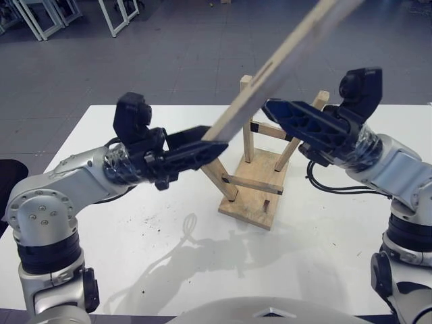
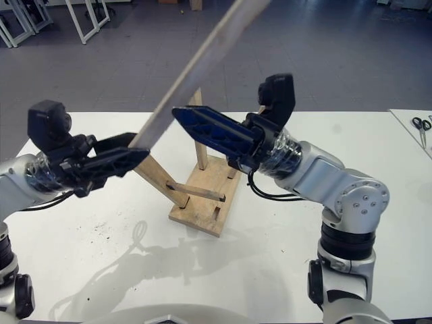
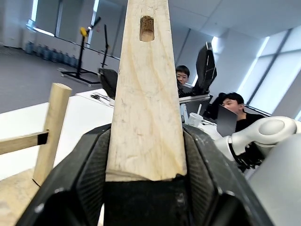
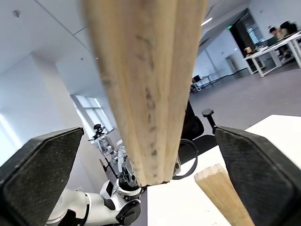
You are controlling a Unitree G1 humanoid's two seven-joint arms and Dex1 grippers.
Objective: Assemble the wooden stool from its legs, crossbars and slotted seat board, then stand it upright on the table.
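The stool lies upside down on the table. Its slotted seat board [image 1: 251,206] is flat, with three legs [image 1: 247,125] standing up from it and crossbars [image 1: 255,183] between them. My left gripper [image 1: 204,146] is shut on the lower end of a long wooden leg [image 1: 283,62], which slants up and to the right above the stool. In the left wrist view this leg [image 3: 146,94] sits clamped between the fingers [image 3: 89,165], with a hole partway along it. My right gripper [image 1: 287,116] is open just right of the held leg. Its fingers [image 4: 42,169] stand wide on either side of the leg [image 4: 146,84].
The white table [image 1: 135,256] has free room in front and to the left, with dark specks on it. A black cable [image 1: 334,187] hangs from the right arm beside the stool. Scissors [image 2: 422,123] lie on a separate table at far right.
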